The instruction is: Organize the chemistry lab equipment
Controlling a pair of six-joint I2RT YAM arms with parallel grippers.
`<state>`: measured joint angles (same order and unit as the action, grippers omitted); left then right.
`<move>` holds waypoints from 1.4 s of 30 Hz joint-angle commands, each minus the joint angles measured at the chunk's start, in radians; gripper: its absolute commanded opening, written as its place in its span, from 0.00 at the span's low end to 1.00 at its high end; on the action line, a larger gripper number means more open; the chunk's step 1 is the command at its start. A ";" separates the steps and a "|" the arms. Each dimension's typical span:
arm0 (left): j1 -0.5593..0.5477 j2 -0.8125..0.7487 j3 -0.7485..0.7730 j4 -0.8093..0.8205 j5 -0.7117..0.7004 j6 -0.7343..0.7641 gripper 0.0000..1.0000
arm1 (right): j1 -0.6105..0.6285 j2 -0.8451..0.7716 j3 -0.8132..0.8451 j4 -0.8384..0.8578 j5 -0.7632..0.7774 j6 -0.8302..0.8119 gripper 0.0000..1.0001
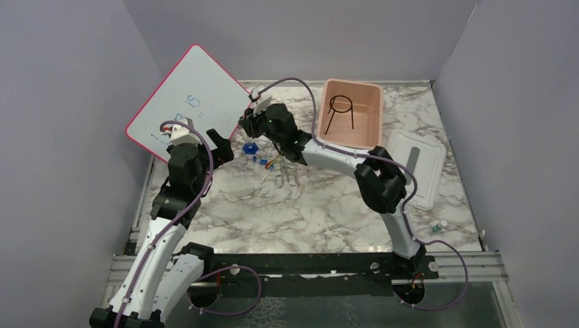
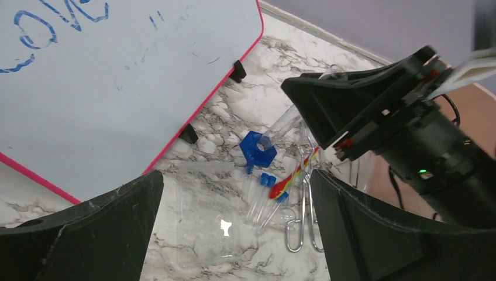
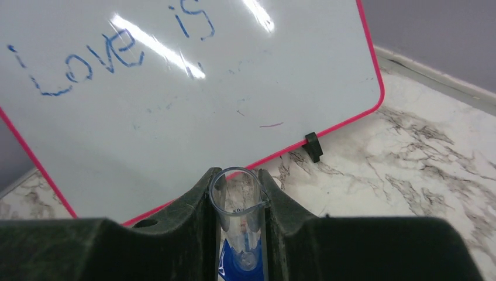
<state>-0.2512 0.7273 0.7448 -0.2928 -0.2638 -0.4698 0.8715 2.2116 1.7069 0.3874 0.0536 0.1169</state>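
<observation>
A clear tube (image 3: 238, 218) stands tilted on a blue hexagonal base (image 2: 257, 150) by the whiteboard's foot. My right gripper (image 3: 237, 188) is shut on the tube near its rim, one finger on each side. In the top view the right gripper (image 1: 250, 124) sits just above that blue base (image 1: 250, 147). Beside the base lie blue-capped vials (image 2: 261, 198), a red-yellow rod (image 2: 294, 174) and metal tongs (image 2: 304, 225). My left gripper (image 2: 234, 228) hangs open above a clear beaker (image 2: 202, 219) lying on the table, holding nothing. The black ring stand (image 1: 340, 109) stands inside the pink tub (image 1: 321, 121).
The pink-rimmed whiteboard (image 1: 184, 102) leans at the back left, close behind the right gripper. The tub's white lid (image 1: 422, 169) lies at the right. Two tiny vials (image 1: 437, 226) sit near the right front edge. Grey walls enclose the table.
</observation>
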 commanded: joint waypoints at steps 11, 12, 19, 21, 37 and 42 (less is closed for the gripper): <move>-0.006 0.058 -0.019 0.243 0.608 0.079 0.99 | -0.030 -0.496 -0.147 -0.498 -0.222 0.150 0.16; -0.007 0.072 -0.017 0.269 0.671 0.076 0.98 | -0.034 -0.522 -0.162 -0.542 -0.246 0.163 0.16; -0.039 0.196 -0.043 0.461 1.030 -0.031 0.76 | -0.066 -0.671 -0.289 -0.609 -0.387 0.245 0.16; -0.065 0.224 -0.043 0.470 1.056 -0.040 0.70 | -0.073 -0.701 -0.315 -0.597 -0.393 0.276 0.16; -0.219 0.310 -0.043 0.564 1.012 -0.088 0.36 | -0.118 -0.852 -0.426 -0.479 -0.386 0.409 0.17; -0.246 0.310 -0.043 0.568 1.016 -0.064 0.30 | -0.126 -0.873 -0.448 -0.453 -0.387 0.446 0.17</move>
<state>-0.4767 1.0367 0.6899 0.2459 0.7368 -0.5602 0.7506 1.3834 1.2747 -0.1322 -0.3107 0.5079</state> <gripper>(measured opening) 0.332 0.295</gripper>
